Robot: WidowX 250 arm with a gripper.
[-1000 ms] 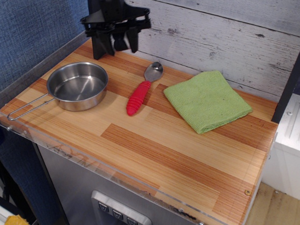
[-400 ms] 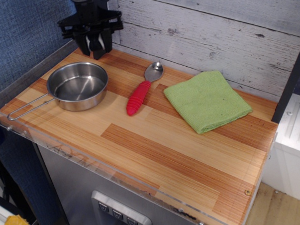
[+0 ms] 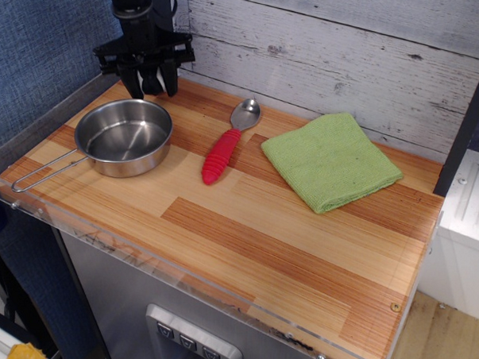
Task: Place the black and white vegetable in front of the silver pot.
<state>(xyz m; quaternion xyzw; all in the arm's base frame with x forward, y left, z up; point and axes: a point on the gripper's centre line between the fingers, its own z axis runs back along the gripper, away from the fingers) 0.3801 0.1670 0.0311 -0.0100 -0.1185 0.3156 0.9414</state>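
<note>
Carrying seems to be the step in hand: my end effector (image 3: 148,82) hangs in the upper left of the frame, just beyond the far rim of the silver pot (image 3: 124,135), with its fingers pointing down. Between those fingers I make out a small pale patch that may be the black and white vegetable (image 3: 151,83), though it is too small and dark there to be sure. I cannot tell whether the fingers are closed on it or merely standing narrow. Nowhere else on the bench (image 3: 284,253) does the toy show, so I judge it is in my grip, raised above the wood.

Its pointing and long axis I cannot read; the fingers hide its sides.

The pot sits at the left with its wire handle running toward the lower left corner. The next move, as I judge it, calls for a descent to the bare wood just beyond the pot's far rim, then a release, keeping clear of the handle and the red-handled spoon (image 3: 224,149) to the pot's right.
</note>
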